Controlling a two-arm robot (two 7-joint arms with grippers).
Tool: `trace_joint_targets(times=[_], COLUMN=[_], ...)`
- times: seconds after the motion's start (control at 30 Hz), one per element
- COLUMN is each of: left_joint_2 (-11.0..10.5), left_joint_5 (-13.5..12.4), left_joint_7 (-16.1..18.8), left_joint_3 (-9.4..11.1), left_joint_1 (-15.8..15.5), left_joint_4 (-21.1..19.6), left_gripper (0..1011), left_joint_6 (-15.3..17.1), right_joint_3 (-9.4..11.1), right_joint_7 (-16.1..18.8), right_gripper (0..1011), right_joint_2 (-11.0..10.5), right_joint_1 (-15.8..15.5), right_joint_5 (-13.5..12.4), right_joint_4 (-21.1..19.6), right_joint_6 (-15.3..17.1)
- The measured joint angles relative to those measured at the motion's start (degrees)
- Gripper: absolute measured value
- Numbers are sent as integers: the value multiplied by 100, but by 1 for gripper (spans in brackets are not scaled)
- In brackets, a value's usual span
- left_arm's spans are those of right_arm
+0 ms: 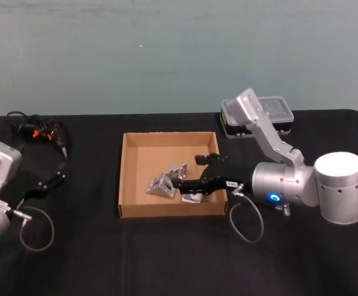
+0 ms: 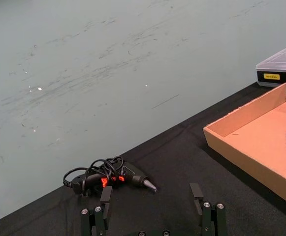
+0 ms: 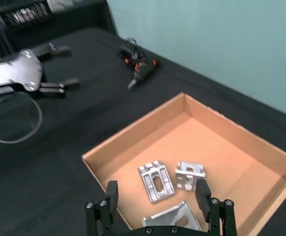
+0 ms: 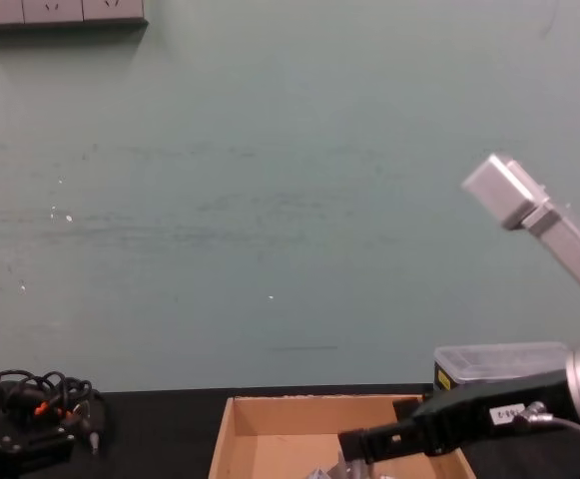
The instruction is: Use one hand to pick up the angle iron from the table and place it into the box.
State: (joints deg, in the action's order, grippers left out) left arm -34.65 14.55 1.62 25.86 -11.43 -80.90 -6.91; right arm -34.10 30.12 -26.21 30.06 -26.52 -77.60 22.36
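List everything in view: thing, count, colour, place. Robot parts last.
angle irons: three, silver, inside the box.
box: one, tan cardboard, table centre.
black case: one, clear lid, far right behind the box.
corded tool: one, black with orange marks, far left.
table: one, black.
wall: teal, behind the table.
right gripper: black, open, over the box's near-right part, holding nothing.
left gripper: black, open, parked over the table's left.

Three angle irons (image 3: pixel 156 180) (image 3: pixel 189 175) (image 3: pixel 171 216) lie in one box (image 3: pixel 133 142), all just ahead of the right gripper's (image 3: pixel 157 195) spread jaws. One black case (image 1: pixel 271 115), one corded tool (image 2: pixel 114 177), two grippers (image 2: pixel 150 196).
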Motion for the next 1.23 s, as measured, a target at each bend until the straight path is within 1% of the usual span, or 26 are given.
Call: trace_joint_targets(times=[0.1, 0.13, 0.17, 0.23, 0.27, 0.3, 0.33, 0.37, 0.4, 0.43, 0.47, 0.57, 0.6, 0.63, 0.67, 0.77, 0.8, 0.9, 1.0, 1.23], left_joint_2=[0, 0, 0, 0, 0, 1, 0, 0, 0, 0, 0, 0, 0, 0, 0, 0, 0, 0, 0, 0], left_joint_5=[0, 0, 0, 0, 0, 0, 0, 0, 0, 0, 0, 0, 0, 0, 0, 0, 0, 0, 0, 0], left_joint_7=[0, 0, 0, 0, 0, 0, 0, 0, 0, 0, 0, 0, 0, 0, 0, 0, 0, 0, 0, 0], left_joint_3=[0, 0, 0, 0, 0, 0, 0, 0, 0, 0, 0, 0, 0, 0, 0, 0, 0, 0, 0, 0], left_joint_1=[0, 0, 0, 0, 0, 0, 0, 0, 0, 0, 0, 0, 0, 0, 0, 0, 0, 0, 0, 0], left_joint_4=[0, 0, 0, 0, 0, 0, 0, 0, 0, 0, 0, 0, 0, 0, 0, 0, 0, 0, 0, 0], left_gripper=[1000, 1000, 1000, 1000, 1000, 1000, 1000, 1000, 1000, 1000, 1000, 1000, 1000, 1000, 1000, 1000, 1000, 1000, 1000, 1000], left_joint_6=[0, 0, 0, 0, 0, 0, 0, 0, 0, 0, 0, 0, 0, 0, 0, 0, 0, 0, 0, 0], right_joint_3=[102, 179, 215, 292, 394, 432, 538, 538, 646, 702, 810, 972, 1073, 1117, 1209, 1334, 1397, 1486, 1521, 1504], right_joint_7=[10, 0, -25, -94, -175, -207, -313, -313, -423, -482, -630, -884, -1076, -1155, -1339, -1613, -1762, -1920, -1949, -1945], right_gripper=[1003, 1003, 1003, 1003, 1003, 1003, 1003, 1003, 1003, 1003, 1003, 1003, 1003, 1003, 1003, 1003, 1003, 1003, 1003, 1003], right_joint_2=[-63, -99, -118, -157, -197, -212, -249, -249, -276, -288, -305, -319, -318, -316, -298, -261, -231, -188, -170, -176], right_joint_1=[-145, -250, -306, -428, -586, -648, -831, -831, -1000, -1091, -1268, -1520, -1678, -1744, -1875, -2039, -2128, -2234, -2266, -2252], right_joint_5=[-66, -103, -116, -141, -162, -170, -181, -181, -182, -181, -156, -89, -24, 4, 68, 166, 227, 310, 331, 328], right_joint_4=[-153, -252, -299, -405, -517, -558, -686, -686, -788, -844, -946, -1098, -1183, -1211, -1279, -1348, -1374, -1397, -1406, -1406], right_joint_6=[-235, -365, -428, -586, -769, -840, -1044, -1044, -1203, -1278, -1429, -1627, -1734, -1772, -1846, -1919, -1947, -1952, -1934, -1934])
